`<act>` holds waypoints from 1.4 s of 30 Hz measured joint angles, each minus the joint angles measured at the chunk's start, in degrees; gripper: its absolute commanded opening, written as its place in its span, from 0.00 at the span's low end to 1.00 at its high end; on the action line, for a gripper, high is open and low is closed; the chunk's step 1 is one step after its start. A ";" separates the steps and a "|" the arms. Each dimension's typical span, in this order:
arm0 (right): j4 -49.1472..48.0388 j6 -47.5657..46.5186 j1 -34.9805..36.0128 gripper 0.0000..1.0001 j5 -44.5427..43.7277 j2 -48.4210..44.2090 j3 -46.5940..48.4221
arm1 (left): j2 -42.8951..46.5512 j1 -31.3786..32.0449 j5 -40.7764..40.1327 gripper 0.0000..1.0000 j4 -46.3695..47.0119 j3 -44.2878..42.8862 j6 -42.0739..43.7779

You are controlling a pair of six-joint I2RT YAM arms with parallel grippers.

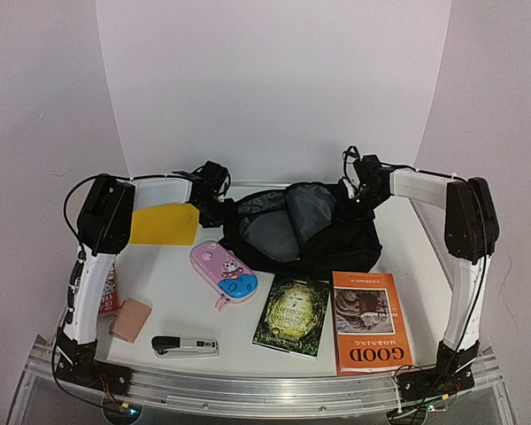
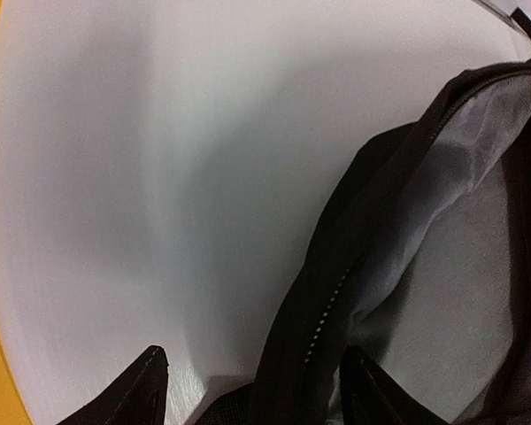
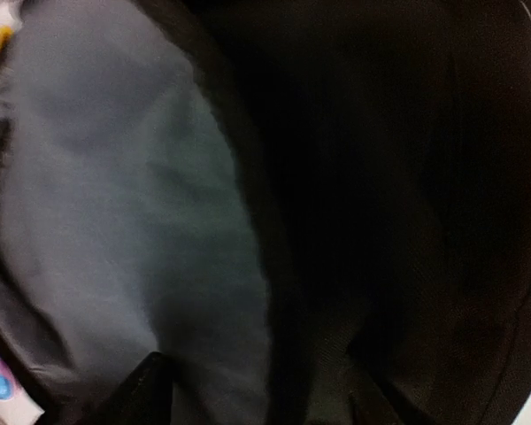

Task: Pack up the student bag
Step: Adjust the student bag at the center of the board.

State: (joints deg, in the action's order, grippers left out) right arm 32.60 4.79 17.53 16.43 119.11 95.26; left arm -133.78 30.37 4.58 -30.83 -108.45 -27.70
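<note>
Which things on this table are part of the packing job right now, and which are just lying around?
In use: student bag, lying open; left fingers at its left rim; right fingers over its opening.
Lying untouched, possibly for packing later: pink pencil case, green book, orange book, stapler, yellow folder, small pink pad, red booklet.

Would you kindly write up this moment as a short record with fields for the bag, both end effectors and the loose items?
Bag: student bag, unzipped, grey lining showing
Left end effector: open, straddling the bag's left zip edge
Right end effector: open, at the bag's far right rim
Not yet packed: pink pencil case, green book, orange book, stapler, yellow folder
Inside bag: nothing visible
</note>
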 measured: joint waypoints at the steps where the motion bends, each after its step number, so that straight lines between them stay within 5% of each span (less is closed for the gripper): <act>1: 0.14 0.06 -0.31 0.01 -0.44 0.47 -0.21 | -0.27 0.00 0.32 0.53 0.25 0.07 -0.19; 7: 0.53 -1.12 -3.53 0.00 -1.22 -0.17 -0.44 | -1.10 0.09 1.94 0.28 2.61 0.04 -1.61; 11: 0.36 -3.44 -5.82 0.00 -2.97 -1.66 -0.75 | -2.19 0.43 2.37 0.23 3.78 -0.32 -2.29; 13: -0.24 -4.72 -6.53 0.00 -3.65 -2.90 -1.82 | -2.48 0.50 2.69 0.30 4.10 -0.32 -2.37; 17: -1.86 -5.83 -6.74 0.07 -3.53 -3.52 -5.09 | -2.50 0.38 1.89 0.64 3.23 -1.01 -1.24; 22: -1.77 -6.04 -7.02 0.30 -3.35 -1.99 -7.27 | -2.50 0.01 -3.17 0.86 -0.77 -4.68 2.54; 29: -1.61 -4.94 -7.26 0.84 -2.18 -2.02 -7.43 | -6.01 -0.05 -17.74 0.91 -8.14 -14.61 7.74; 36: -0.93 -3.25 -7.55 0.86 -1.28 -6.31 -8.31 | -12.44 -0.50 -26.90 0.91 -9.80 -19.88 11.39; 42: -0.65 -3.27 -7.99 0.86 -1.80 -7.04 -8.48 | -5.60 -2.66 -16.48 0.85 2.12 -3.46 13.85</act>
State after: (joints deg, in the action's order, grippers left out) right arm 31.95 1.52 9.54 14.63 112.07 86.78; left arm -139.39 27.71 -11.89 -28.71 -111.91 -13.85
